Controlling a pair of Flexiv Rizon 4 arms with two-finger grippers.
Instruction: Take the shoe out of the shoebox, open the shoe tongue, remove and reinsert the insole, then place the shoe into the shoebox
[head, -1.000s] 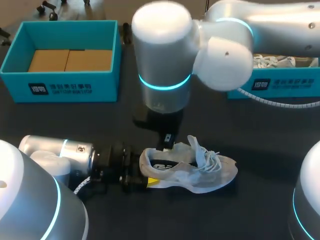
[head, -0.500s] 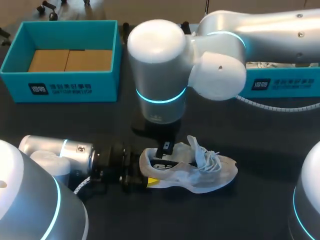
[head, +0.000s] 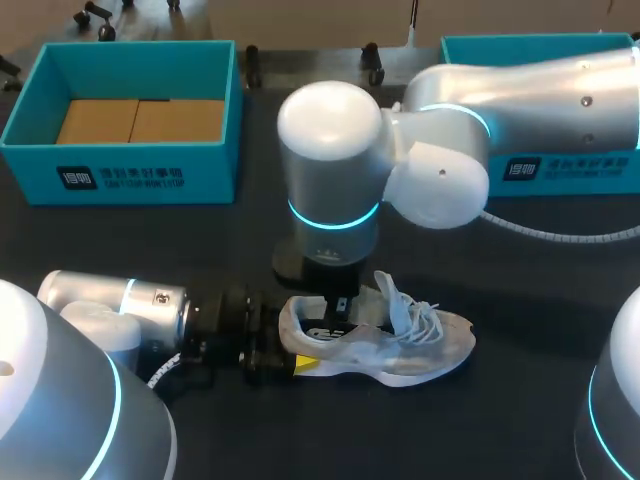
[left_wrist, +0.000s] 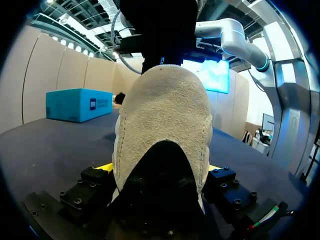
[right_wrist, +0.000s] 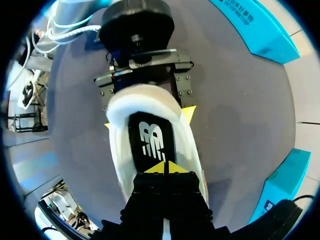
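A pale grey shoe (head: 410, 345) with white laces stands upright on the dark table, toe to the right. My left gripper (head: 295, 347) comes in low from the left, and its yellow-tipped fingers (left_wrist: 102, 167) press on both sides of the heel (left_wrist: 162, 115), so it is shut on the shoe. My right gripper (head: 340, 306) hangs straight down from above into the shoe's opening. In the right wrist view its tips are shut (right_wrist: 164, 167) together right at the black insole (right_wrist: 150, 135); whether they pinch it I cannot tell. The left gripper (right_wrist: 147, 120) shows behind the heel there.
A teal shoebox (head: 120, 165) with brown cardboard inside stands at the back left. A second teal box (head: 560, 168) stands at the back right, partly behind my right arm. The table in front of the shoe is bare.
My right arm has come down and slightly right, lowering its shut gripper into the shoe's opening. The shoe and left gripper have stayed put.
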